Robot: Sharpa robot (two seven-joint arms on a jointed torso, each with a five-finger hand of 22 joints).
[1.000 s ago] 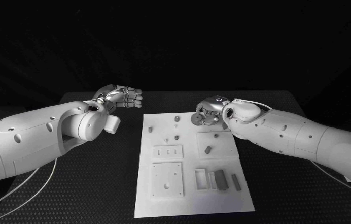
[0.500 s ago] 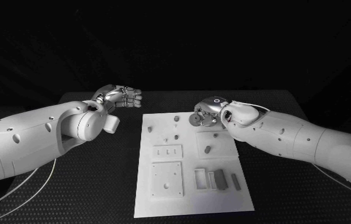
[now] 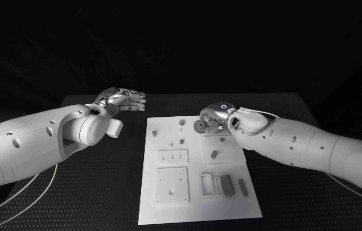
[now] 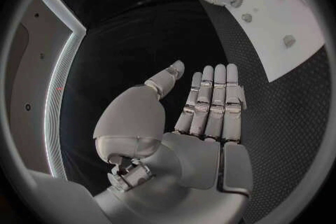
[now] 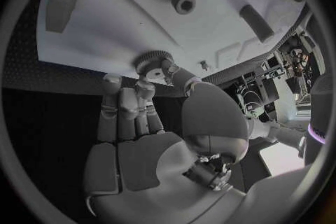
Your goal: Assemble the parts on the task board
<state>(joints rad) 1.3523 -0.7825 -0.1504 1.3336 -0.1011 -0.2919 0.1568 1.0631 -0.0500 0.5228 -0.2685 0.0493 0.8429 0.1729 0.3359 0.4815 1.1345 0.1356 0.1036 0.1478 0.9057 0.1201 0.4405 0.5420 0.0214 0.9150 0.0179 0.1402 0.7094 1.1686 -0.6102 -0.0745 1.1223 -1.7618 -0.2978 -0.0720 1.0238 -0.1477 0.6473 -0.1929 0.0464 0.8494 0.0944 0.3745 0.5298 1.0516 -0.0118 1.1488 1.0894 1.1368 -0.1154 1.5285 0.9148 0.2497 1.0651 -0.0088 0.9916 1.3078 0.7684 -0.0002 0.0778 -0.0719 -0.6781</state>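
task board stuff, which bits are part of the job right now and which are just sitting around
In the job: task board; gear, held by the right hand; pegs standing in the board.
Sitting around: left hand, empty, off the board; black table.

Toothed grey gear (image 5: 149, 60) (over board (image 3: 226, 205))

My left hand (image 3: 124, 100) hovers off the far left corner of the task board (image 3: 192, 199), fingers straight and side by side, thumb apart, holding nothing. My right hand (image 3: 213, 117) sits over the board's far right corner, pinching a small toothed gear (image 5: 149, 60) (thumb against fingertips), palm tipped downward.
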